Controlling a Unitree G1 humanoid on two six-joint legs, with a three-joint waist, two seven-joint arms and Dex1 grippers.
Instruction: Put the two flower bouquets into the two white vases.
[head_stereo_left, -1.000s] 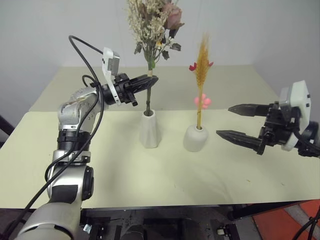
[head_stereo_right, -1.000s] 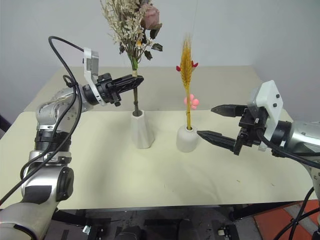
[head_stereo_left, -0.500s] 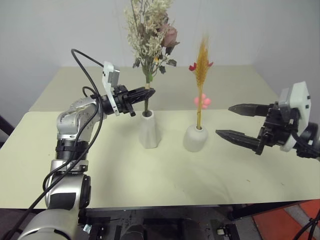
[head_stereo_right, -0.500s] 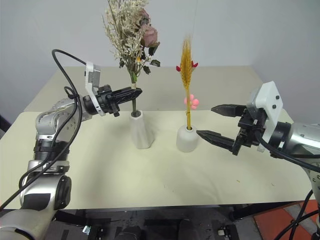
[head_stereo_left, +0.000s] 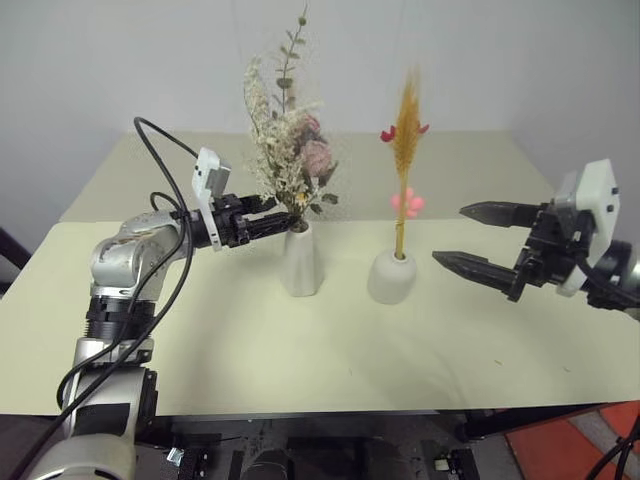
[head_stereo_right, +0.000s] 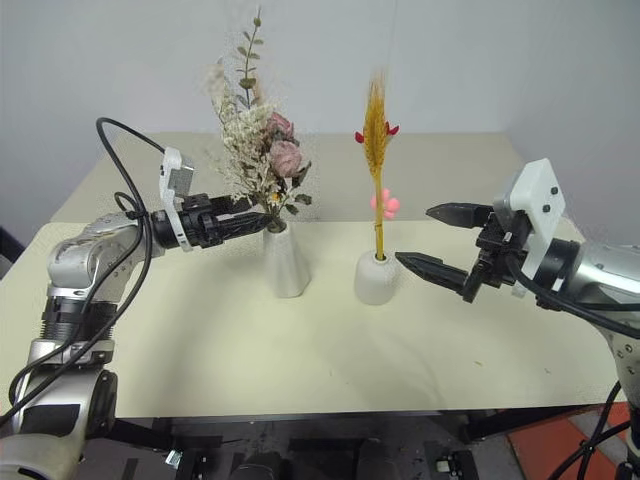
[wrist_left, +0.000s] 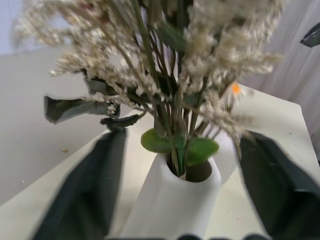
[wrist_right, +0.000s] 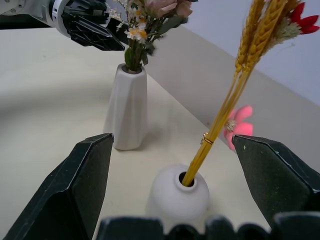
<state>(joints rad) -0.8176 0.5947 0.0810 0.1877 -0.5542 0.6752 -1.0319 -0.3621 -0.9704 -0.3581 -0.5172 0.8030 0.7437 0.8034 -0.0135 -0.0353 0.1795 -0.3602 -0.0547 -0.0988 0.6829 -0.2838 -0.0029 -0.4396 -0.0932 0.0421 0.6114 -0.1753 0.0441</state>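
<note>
On the table (head_stereo_left: 250, 340), head view: bushy bouquet (head_stereo_left: 285, 170) sits in tall vase (head_stereo_left: 299, 260), wheat spray (head_stereo_left: 403, 150) in short vase (head_stereo_left: 391, 277) at 3 o'clock. Left wrist view — left hand (head_stereo_left: 272, 225) wide, stems free. Right wrist view — right hand (head_stereo_left: 482, 243) wide, empty. Flowers look light, brittle; grip low on the stems.
</note>
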